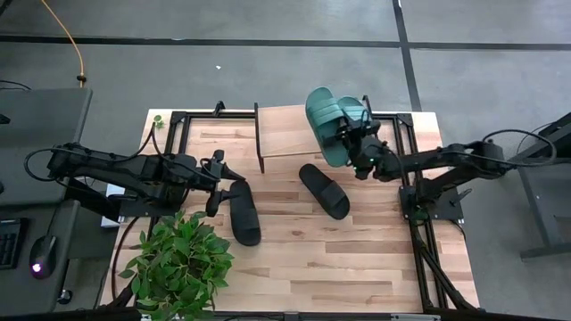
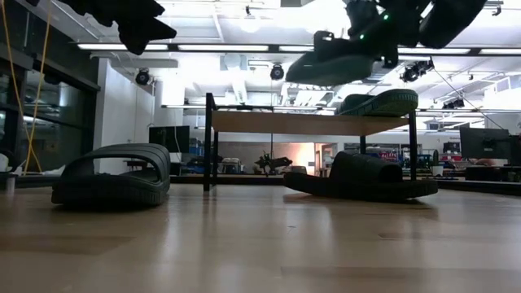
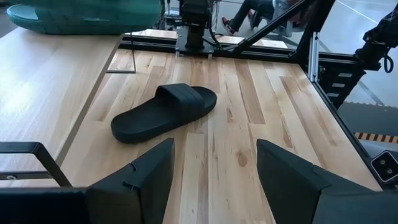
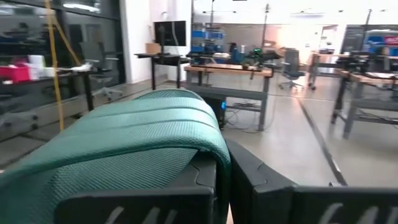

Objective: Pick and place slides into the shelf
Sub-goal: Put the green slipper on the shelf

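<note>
My right gripper [image 1: 354,145] is shut on a teal slide [image 1: 326,125] and carries it in the air over the right end of the shelf [image 1: 284,132], a light wood plank on black legs. The second teal slide [image 2: 383,102] lies on the shelf top, at that same end. One black slide [image 1: 323,190] lies sole-down on the table in front of the shelf. The other black slide [image 1: 243,212] lies beside my left gripper [image 1: 220,183], which is open and hovers over the table. The left wrist view looks past the open fingers at the central black slide [image 3: 165,112]. My right gripper pinches the teal slide between its two fingers at a side edge [image 4: 208,155]; the ribbed, mesh-textured teal surface bulges over one finger [image 4: 137,202]. The fingers come in from the table's right, roughly level. The slide [image 2: 334,61] is lifted clear, higher than the shelf top, close to level.
A potted green plant [image 1: 178,259] stands at the table's near left corner. Black frame rails [image 1: 415,214] run along the table's sides. Bare butcher-block top [image 1: 339,267] lies toward the near edge. Bare plank [image 1: 281,129] makes up the shelf's left part.
</note>
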Controlling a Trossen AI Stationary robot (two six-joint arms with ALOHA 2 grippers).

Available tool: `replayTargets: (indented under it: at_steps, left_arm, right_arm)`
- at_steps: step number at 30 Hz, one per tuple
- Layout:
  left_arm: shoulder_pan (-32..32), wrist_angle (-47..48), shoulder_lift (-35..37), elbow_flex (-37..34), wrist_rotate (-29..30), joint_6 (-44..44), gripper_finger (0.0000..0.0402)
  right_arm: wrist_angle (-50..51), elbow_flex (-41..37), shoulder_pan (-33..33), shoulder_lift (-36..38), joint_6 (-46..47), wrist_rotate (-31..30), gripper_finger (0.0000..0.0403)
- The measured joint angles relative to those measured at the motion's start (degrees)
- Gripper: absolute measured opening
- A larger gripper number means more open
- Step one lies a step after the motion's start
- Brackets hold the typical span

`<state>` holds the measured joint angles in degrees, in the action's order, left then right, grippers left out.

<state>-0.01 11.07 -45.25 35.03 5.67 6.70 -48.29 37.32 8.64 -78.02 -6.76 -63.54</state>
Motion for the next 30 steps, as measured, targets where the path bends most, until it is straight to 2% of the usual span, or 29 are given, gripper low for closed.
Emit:
replayTargets:
  at_steps: [8,20,24,30]
  left_arm:
    - [-0.02,-0.15,0.00,0.00,-0.02,0.00,0.0209]
    - [0.00,-0.20,0.00,0.00,-0.02,0.03,0.0209]
    - [-0.02,-0.28,0.00,0.00,-0.04,0.06,0.0209]
    - [-0.02,-0.57,0.00,0.00,-0.04,0.07,0.0209]
  right_arm:
    - [-5.36,0.00,0.63,-6.15,-1.09,-2.59,0.0000]
    - [-4.12,0.06,2.36,-7.23,-3.85,-5.16,0.0000]
    - [-3.19,0.07,3.02,-7.23,-3.75,-4.52,0.0000]
    - [-3.01,0.07,4.12,-7.23,-1.31,0.19,0.0000]
